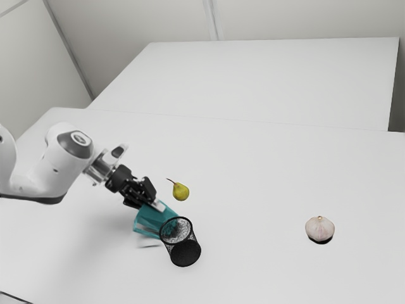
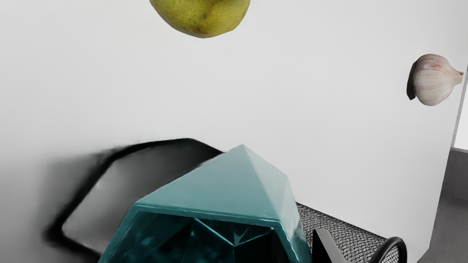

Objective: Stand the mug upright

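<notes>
In the exterior view my gripper [image 1: 152, 200] is at the teal mug [image 1: 150, 218], shut on its wall. The mug is tilted, with its shadow on the table a little apart from it. In the wrist view the faceted mug [image 2: 215, 186] turns its open mouth toward my hand. My gripper [image 2: 237, 255] holds it there, one of the fingers [image 2: 329, 244] showing along the mug's outer side; the other finger is hidden by the mug.
A black mesh cup [image 1: 185, 253] stands close beside the mug, overlapping it in the exterior view; its mesh [image 2: 343, 224] is beyond my visible finger. A pear [image 1: 181, 192] lies near the gripper. Garlic [image 1: 319, 228] sits farther toward the exterior view's right on the white table [image 1: 253, 171].
</notes>
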`<action>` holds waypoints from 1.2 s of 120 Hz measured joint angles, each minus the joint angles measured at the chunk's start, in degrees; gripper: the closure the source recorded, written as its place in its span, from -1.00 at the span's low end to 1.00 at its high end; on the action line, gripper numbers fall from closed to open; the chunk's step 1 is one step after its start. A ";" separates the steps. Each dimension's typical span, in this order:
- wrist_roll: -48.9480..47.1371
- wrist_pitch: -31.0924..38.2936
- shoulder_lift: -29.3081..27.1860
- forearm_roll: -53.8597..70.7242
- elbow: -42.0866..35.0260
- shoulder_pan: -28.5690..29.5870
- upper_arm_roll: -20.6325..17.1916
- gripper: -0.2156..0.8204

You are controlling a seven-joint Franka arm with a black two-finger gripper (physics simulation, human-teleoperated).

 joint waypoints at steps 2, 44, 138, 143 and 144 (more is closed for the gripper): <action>-0.06 0.02 -0.07 0.05 0.20 -0.35 -0.19 0.78; -2.70 0.63 -1.96 6.10 3.73 -2.02 -1.52 0.89; -14.22 17.84 -10.33 54.15 -6.35 -7.54 -6.27 0.92; -15.02 19.06 -10.31 54.69 -6.76 -7.56 -6.27 0.92; -15.20 19.32 -10.30 54.90 -6.88 -7.56 -6.27 0.92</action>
